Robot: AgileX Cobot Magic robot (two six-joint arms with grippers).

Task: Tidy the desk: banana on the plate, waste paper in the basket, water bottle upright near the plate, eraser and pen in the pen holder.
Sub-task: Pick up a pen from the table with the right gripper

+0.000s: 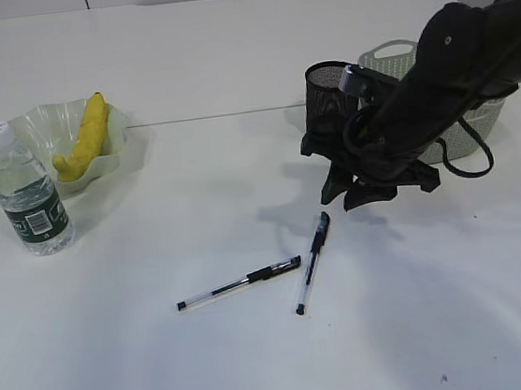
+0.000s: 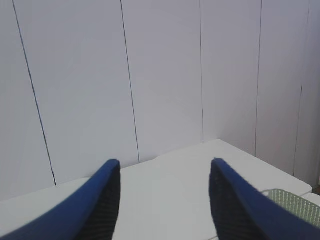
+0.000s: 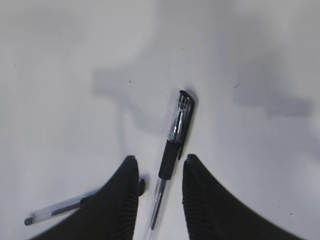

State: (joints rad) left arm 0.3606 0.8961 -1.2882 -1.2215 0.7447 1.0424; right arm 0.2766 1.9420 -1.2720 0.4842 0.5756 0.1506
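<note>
- White worktop (image 1: 261,364) fills the scene, and a white panelled wall (image 2: 165,75) shows behind it in the left wrist view.
- At the far left in the exterior view, a water bottle (image 1: 25,192) stands upright with its cap on, just beside the plate (image 1: 127,140).
- Just right of the bottle, the plate is pale and wavy, and the yellow banana (image 1: 85,138) lies in it.
- In the middle of the worktop lie two pens. The left pen (image 1: 240,283) lies nearly flat across. The right pen (image 1: 313,261) points up and away, cap end far from us. The left pen's right end sits close to the right pen.
- To the right stands the black mesh pen holder (image 1: 327,98), upright. Behind it on the right is the pale basket (image 1: 466,139), partly hidden by the arm.
- The right arm (image 1: 453,69) comes in from the upper right and bends down to the worktop. Its right tool (image 1: 372,182) points down, just past the cap end of the right pen.
- The right wrist view shows what the exterior view does not: the right tool (image 3: 160,200) is spread a little, with the right pen (image 3: 172,150) lying on the worktop below its two fingers (image 3: 122,200). The fingers are not pinching it. The left pen (image 3: 60,210) peeks out at the lower left.
- The left arm does not show in the exterior view. Only the left wrist view shows the left tool (image 2: 165,200). Its blue fingers (image 2: 97,200) are spread wide and hold nothing. It is raised and looks over the worktop at the wall. A corner of the basket (image 2: 295,202) shows at the lower right.
</note>
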